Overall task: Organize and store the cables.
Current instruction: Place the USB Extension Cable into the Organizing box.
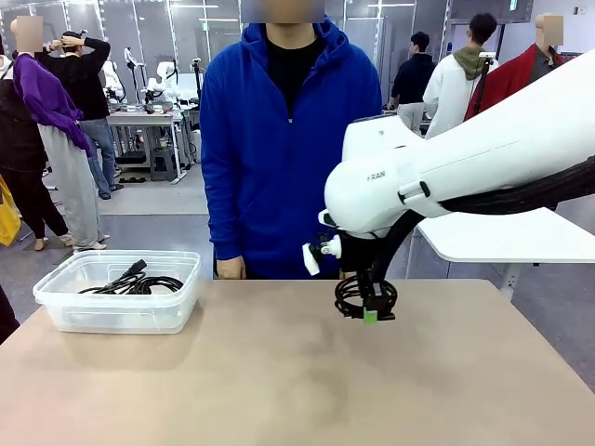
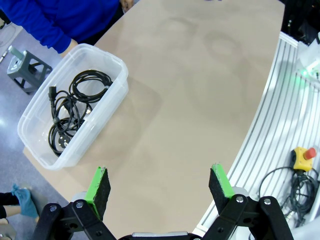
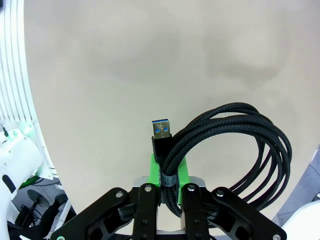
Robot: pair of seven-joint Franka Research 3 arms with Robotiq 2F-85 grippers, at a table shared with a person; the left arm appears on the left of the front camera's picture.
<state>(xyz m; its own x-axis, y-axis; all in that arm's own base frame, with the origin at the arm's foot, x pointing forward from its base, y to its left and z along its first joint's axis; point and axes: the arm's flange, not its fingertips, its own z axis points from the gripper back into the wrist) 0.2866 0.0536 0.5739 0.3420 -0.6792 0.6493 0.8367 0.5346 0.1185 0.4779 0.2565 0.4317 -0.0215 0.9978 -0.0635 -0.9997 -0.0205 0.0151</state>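
Note:
My right gripper (image 1: 370, 314) hangs well above the far middle of the table, shut on a coiled black braided cable (image 1: 358, 295). In the right wrist view that cable (image 3: 235, 145) loops up from between the green pads (image 3: 156, 170), its blue-tipped USB plug (image 3: 161, 132) pointing up; the gripper (image 3: 169, 175) pinches the tied part of the coil. Other black coiled cables (image 1: 135, 282) lie in the clear plastic bin (image 1: 65, 316) at the table's left, also seen from the left wrist as cables (image 2: 75, 107) in the bin (image 2: 112, 102). My left gripper (image 2: 160, 185) hovers open, holding nothing, above the table's near edge beside the bin.
A person in a blue hoodie (image 1: 288, 139) stands at the far side, one hand (image 1: 231, 268) at the table edge. A second white table (image 1: 511, 237) sits at the back right. Off the table, a red emergency button (image 2: 304, 157) and loose cords (image 2: 295, 187) lie below.

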